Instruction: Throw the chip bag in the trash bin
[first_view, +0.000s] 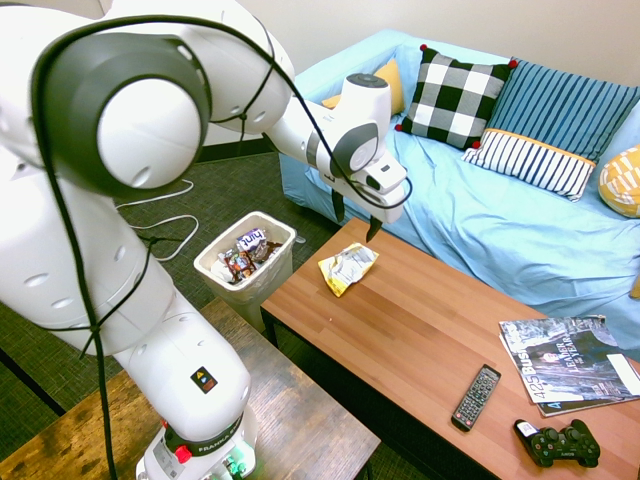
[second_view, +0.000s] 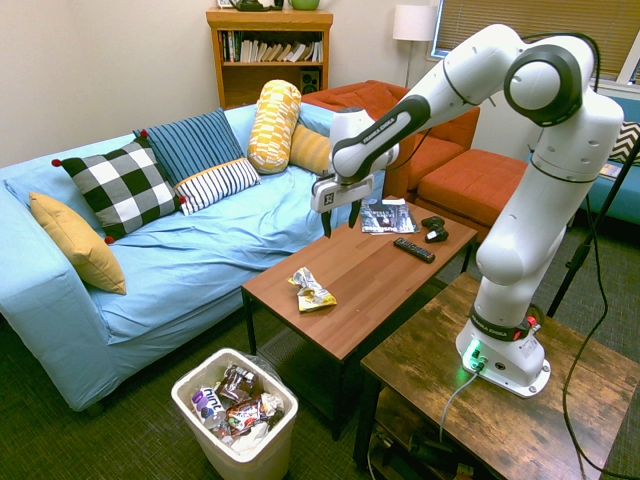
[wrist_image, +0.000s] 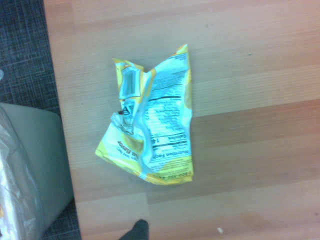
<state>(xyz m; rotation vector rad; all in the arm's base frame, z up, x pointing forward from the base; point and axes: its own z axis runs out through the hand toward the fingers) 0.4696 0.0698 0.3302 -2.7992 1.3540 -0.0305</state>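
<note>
The chip bag (wrist_image: 151, 122) is crinkled foil w/ a glossy yellow-and-white print. It lies near one end of the table (first_view: 430, 330), smooth wood-grain, satin finish, prob. laminate. The trash bin (second_view: 232, 427) is matt off-white plastic w/ a thin clear liner. The gripper (second_view: 338, 212) has dark fingers on a glossy white plastic arm. The sofa (second_view: 190, 260) wears matt blue cloth.

1. A home living room is shown.
2. A blue-covered sofa (second_view: 190, 250) with patterned cushions (second_view: 118, 187) is seen behind a low wooden table (second_view: 370, 275).
3. A bookshelf (second_view: 268, 50), a floor lamp (second_view: 415, 22) and orange seating (second_view: 470, 180) are set behind.
4. A remote control (first_view: 476, 397), game controller (first_view: 558, 444) and magazines (first_view: 565, 362) are laid on the table.
</note>
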